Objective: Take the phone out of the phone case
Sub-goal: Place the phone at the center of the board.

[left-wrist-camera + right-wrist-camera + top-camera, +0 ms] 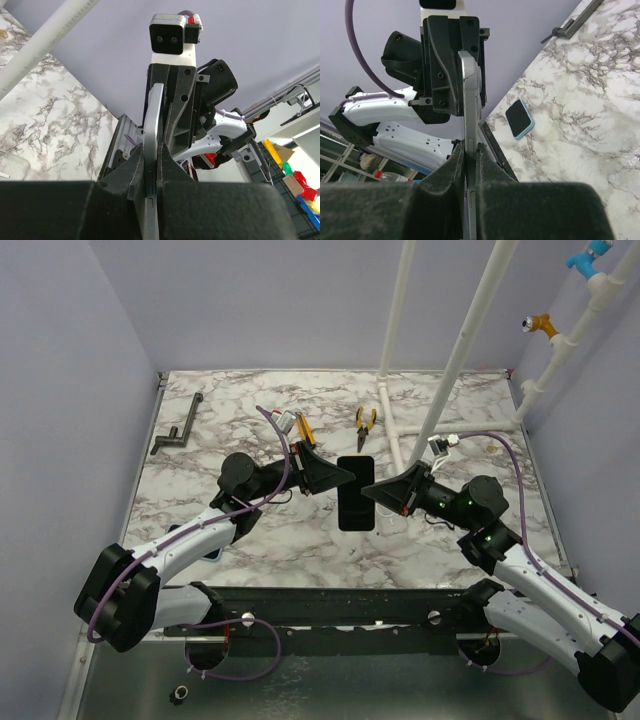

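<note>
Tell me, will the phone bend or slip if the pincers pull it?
Probably stiff: the phone looks straight, held flat between the left pincer and the right pincer. Its thin, smooth edges look slippery, so it might slide out.

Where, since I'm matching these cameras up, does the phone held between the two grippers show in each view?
Top external: phone at centre, dark face up, between left gripper and right gripper.
Left wrist: phone at centre, an edge-on grey strip from the bottom edge upward.
Right wrist: phone left of centre, edge-on likewise.
Shared landmark: the marble table.
</note>
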You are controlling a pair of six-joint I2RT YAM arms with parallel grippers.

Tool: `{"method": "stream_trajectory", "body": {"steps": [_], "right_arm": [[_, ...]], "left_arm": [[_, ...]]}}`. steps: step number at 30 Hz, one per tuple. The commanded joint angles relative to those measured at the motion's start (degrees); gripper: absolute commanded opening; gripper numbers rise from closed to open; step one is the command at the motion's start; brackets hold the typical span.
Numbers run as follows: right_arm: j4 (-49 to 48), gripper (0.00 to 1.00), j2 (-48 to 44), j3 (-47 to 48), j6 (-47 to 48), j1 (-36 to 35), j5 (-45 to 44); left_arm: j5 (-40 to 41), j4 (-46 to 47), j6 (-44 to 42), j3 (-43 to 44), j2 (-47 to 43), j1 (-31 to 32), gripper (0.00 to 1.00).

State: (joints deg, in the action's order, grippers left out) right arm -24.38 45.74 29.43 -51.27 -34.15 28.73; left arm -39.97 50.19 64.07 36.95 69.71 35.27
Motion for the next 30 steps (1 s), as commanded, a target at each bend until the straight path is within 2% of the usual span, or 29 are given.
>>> {"method": "stream_trajectory", "body": {"steps": [1, 2, 6, 8, 14, 17, 21, 25, 28, 30], "right_arm": [[-0.1, 0.06, -0.8, 0.2, 0.3, 0.0, -0.4], [0.7, 0.13, -1.0, 0.4, 0.2, 0.0, -0.6], [6.8, 0.55, -1.7, 2.5, -0.8, 0.0, -2.7], [13.2, 0.66, -2.4, 4.6, 0.4, 0.0, -4.5], [29.5, 0.76, -6.6, 8.9, 5.0, 0.0, -13.3], [33.4, 0.8, -9.3, 8.0, 4.4, 0.0, -18.2], [34.2, 0.81, -12.2, 3.8, -1.1, 0.0, -23.2], [33.0, 0.81, -11.2, 0.7, -2.5, 0.0, -23.2], [33.7, 0.8, -8.5, 0.5, 0.3, 0.0, -21.0], [34.9, 0.79, -6.6, 0.5, 2.7, 0.0, -17.8]], "left_arm": [[2.0, 0.8, -0.8, -0.8, -0.6, 0.7, 0.0], [2.2, 0.6, -0.9, -0.8, -0.7, 0.8, 0.0], [3.7, -3.4, -3.0, -0.6, -2.5, 0.6, 0.0], [6.4, -9.6, -6.3, 0.0, -4.9, 0.2, 0.0], [15.3, -33.8, -18.3, 5.3, -12.4, -3.4, 0.0], [22.3, -48.2, -25.1, 9.8, -12.7, -6.9, 0.0], [29.7, -61.0, -28.5, 14.2, -8.7, -13.1, 0.0], [34.3, -65.3, -30.9, 19.5, -0.4, -17.0, 0.0], [34.6, -67.9, -32.5, 25.5, 7.8, -20.8, 0.0], [38.2, -68.2, -35.0, 27.9, 11.6, -21.8, 0.0]]}}
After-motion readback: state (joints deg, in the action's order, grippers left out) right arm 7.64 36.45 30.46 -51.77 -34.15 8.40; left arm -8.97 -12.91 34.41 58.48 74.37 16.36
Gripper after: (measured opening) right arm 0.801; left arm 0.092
